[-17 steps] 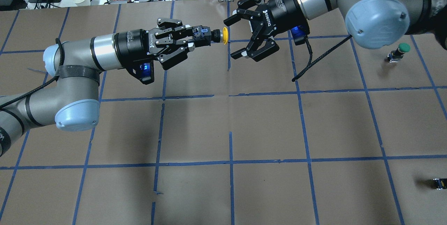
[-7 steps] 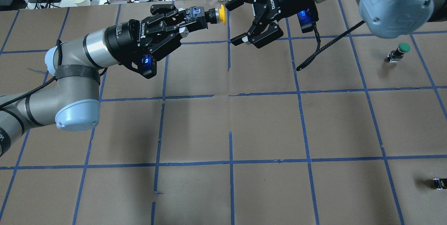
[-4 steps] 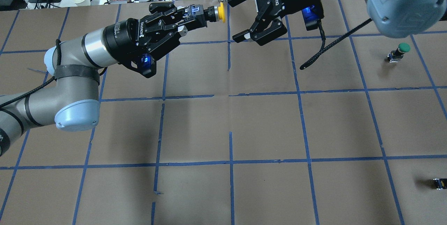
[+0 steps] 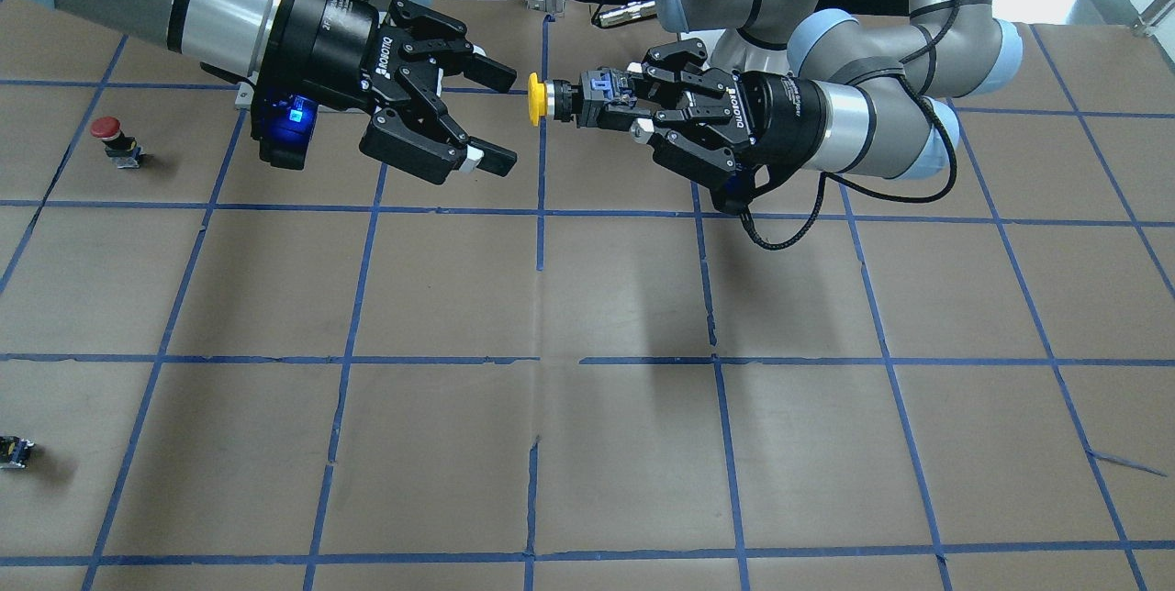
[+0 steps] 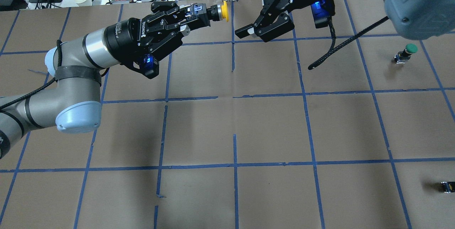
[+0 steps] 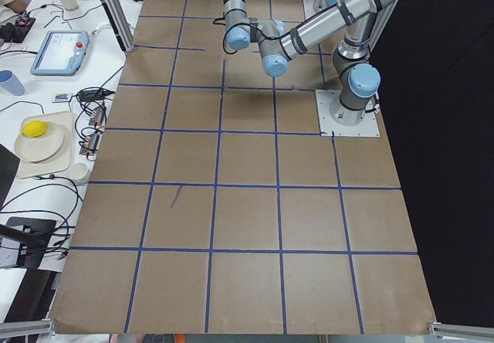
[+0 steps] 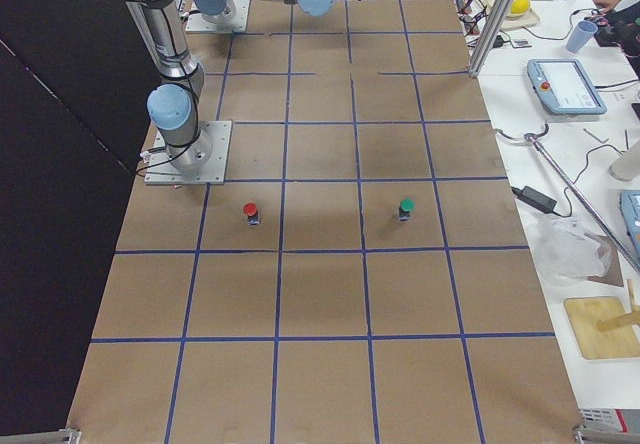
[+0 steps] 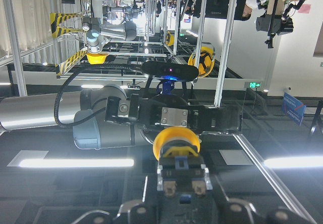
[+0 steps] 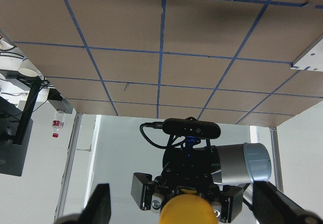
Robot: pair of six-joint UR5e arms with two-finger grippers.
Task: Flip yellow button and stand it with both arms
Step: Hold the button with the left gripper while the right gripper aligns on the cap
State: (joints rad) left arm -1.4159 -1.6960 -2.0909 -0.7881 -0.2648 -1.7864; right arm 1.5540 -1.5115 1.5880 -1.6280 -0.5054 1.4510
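The yellow button (image 4: 533,99) is held level in the air, its cap pointing at my right gripper. My left gripper (image 4: 608,107) is shut on its black-and-grey body. In the overhead view the button (image 5: 224,10) sticks out of the left gripper (image 5: 196,15) near the table's far edge. My right gripper (image 4: 501,119) is open and empty, and its fingertips are a little short of the cap; it also shows in the overhead view (image 5: 240,12). The left wrist view shows the cap (image 8: 176,140) facing the right gripper. The right wrist view shows the cap (image 9: 187,210) between the spread fingers (image 9: 100,206).
A red-capped button (image 4: 108,132) stands on the brown paper (image 4: 587,297) on the robot's right. A green-capped button (image 5: 411,48) shows in the overhead view. The red-capped button's body shows at the overhead view's edge. Cables and a plate lie beyond the far edge.
Both grippers have moved up together. The left gripper still holds the button, and the right gripper has stayed open, facing the cap.
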